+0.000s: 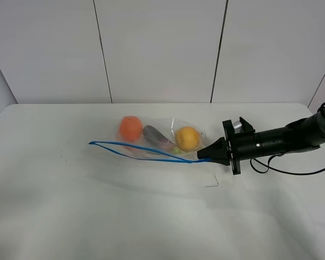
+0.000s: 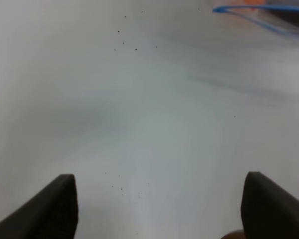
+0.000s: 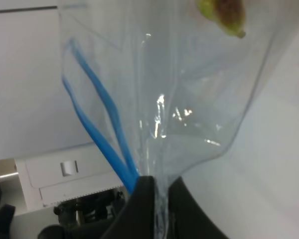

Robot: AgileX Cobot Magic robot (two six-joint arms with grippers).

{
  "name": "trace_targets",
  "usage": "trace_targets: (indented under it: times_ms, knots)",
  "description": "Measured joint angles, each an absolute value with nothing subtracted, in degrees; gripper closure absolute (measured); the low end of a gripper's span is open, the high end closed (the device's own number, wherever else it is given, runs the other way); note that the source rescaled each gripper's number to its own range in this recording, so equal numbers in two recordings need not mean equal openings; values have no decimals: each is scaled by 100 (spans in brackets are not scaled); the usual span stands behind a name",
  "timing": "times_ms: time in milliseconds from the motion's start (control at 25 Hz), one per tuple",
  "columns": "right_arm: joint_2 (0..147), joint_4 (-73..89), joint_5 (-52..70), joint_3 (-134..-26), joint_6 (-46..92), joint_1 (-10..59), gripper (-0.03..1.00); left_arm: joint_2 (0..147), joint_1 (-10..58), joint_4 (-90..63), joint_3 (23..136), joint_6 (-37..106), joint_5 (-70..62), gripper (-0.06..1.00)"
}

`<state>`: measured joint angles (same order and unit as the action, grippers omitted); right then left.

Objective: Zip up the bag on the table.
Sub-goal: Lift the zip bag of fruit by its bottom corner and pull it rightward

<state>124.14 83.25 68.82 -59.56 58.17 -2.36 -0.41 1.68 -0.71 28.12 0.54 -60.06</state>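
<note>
The clear bag [image 1: 162,138] rests, its zipper edge lifted, near the middle of the white table [image 1: 97,211]. Inside it are an orange fruit [image 1: 131,128], a purple piece [image 1: 157,137] and a yellow fruit [image 1: 188,137]. Its blue zipper strip [image 1: 146,150] runs along the near edge and gapes open in the middle. My right gripper [image 1: 205,157] is shut on the right end of the strip. The right wrist view shows the jaws [image 3: 159,186] pinching the plastic [image 3: 199,99] beside the blue strip [image 3: 97,114]. My left gripper [image 2: 159,181] stands open over bare table, with the strip's left end [image 2: 254,10] far ahead of it.
A small dark bent mark [image 1: 213,183] lies on the table just in front of the right gripper. A black cable [image 1: 292,170] hangs under the right arm. White wall panels [image 1: 162,49] rise behind the table's back edge.
</note>
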Motion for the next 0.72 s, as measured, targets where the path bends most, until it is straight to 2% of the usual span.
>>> trace_targets:
  times_ms: [720]
  knots:
    - [12117, 8387, 6882, -5956, 5494, -236, 96, -41, 168, -71, 2812, 54, -6006, 4]
